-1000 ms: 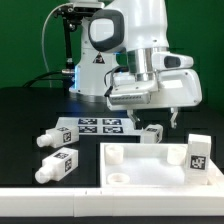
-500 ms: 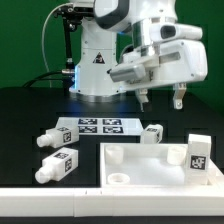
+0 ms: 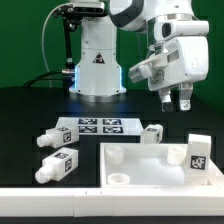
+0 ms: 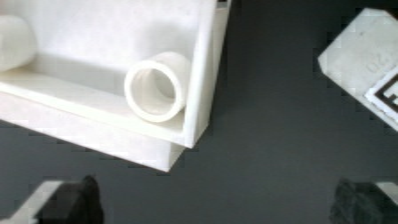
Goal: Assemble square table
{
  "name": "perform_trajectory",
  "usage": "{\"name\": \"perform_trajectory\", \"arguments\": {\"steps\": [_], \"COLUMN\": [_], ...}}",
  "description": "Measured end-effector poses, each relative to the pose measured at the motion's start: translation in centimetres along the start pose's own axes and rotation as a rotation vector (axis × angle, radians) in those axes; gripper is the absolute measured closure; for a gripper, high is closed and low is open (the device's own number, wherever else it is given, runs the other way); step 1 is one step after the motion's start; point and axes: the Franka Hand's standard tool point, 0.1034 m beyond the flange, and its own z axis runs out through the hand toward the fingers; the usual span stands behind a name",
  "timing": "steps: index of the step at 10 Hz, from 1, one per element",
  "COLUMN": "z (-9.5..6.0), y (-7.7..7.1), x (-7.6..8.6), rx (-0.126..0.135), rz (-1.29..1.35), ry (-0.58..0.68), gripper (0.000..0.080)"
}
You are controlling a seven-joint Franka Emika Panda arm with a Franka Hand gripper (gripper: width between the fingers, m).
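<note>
**Open claw above the table top, one leg upright in it**

The square table top (image 3: pixel 150 172) lies flat on the black table (image 3: pixel 25 115), rim up, with round sockets at its corners. The gripper (image 3: pixel 176 102) hangs above and behind the top's far edge, toward the exterior view's right. Its two fingers are spread wide and nothing is between them. In the wrist view the gripper (image 4: pixel 217 200) shows a blurred dark fingertip on each side, with only black table between.

One tagged leg, the upright leg (image 3: pixel 197 152), stands in the top's near corner at the exterior view's right. Whether it is fully seated in its socket cannot be told.

The second leg (image 3: pixel 152 134) lies just behind the top's far edge. The third leg (image 3: pixel 52 139) and fourth leg (image 3: pixel 58 166) lie off the top's side at the exterior view's left. The marker board (image 3: pixel 98 126) lies behind the top.

The wrist view shows a corner socket (image 4: pixel 157 87) of the top.
</note>
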Motion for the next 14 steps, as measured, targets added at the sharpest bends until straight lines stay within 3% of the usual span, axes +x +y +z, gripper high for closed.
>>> {"name": "perform_trajectory", "arguments": {"steps": [4,5,6,7,10,11,12,13,14], "z": [1.1,1.2,1.3,1.3,1.4,1.4,1.8,2.1,2.4], "y": [0.2,0.2,0.4,1.2,1.0,0.9,0.7,0.9,0.3], "x": [-0.3,-0.6,-0.3,-0.1,-0.1,-0.4,-1.3,-2.1,-2.9], "rx": [0.01,0.026,0.078,0.081,0.078,0.081,0.108,0.112,0.136], "rz": [0.498,0.643,0.942,1.019,1.212,1.264,1.432,1.574,1.729], "ry": [-0.014,-0.032,-0.086,-0.091,-0.097,-0.104,-0.146,-0.166,-0.201], "gripper": [0.0151,0.0151,0.0151,0.0151,0.0151,0.0151,0.0151,0.0151,0.0151]}}
